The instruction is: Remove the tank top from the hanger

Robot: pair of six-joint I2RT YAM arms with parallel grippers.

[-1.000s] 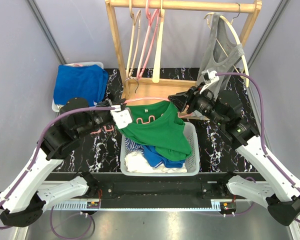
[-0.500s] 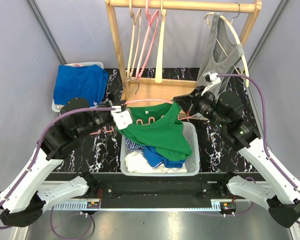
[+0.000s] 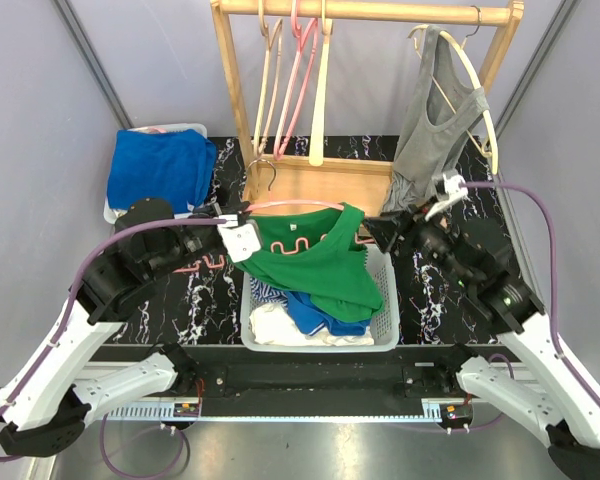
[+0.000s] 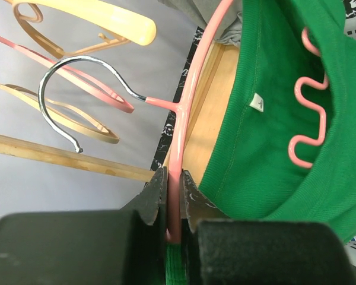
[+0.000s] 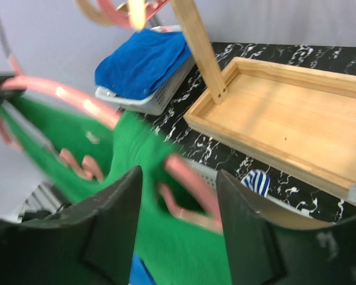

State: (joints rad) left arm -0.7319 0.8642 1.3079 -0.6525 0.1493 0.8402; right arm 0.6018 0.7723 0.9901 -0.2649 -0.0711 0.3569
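The green tank top (image 3: 320, 265) hangs on a pink hanger (image 3: 290, 204) held over the white basket. My left gripper (image 3: 238, 235) is shut on the hanger's left arm; in the left wrist view the pink bar (image 4: 187, 107) runs between the closed jaws of that gripper (image 4: 173, 178), with the green fabric (image 4: 285, 119) to its right. My right gripper (image 3: 385, 232) is open and empty just right of the hanger's right end. In the right wrist view the blurred hanger (image 5: 77, 98) and top (image 5: 166, 237) lie beyond that open gripper (image 5: 178, 178).
A white basket (image 3: 385, 300) of clothes sits below the top. Behind it stands a wooden rack with a tray base (image 3: 320, 180), several empty hangers (image 3: 295, 80) and a grey tank top (image 3: 435, 110). A bin with blue cloth (image 3: 160, 165) is at the back left.
My right gripper has pulled back to the right, away from the hanger's right end, and its arm has shifted right. The left gripper holds the hanger in about the same place.
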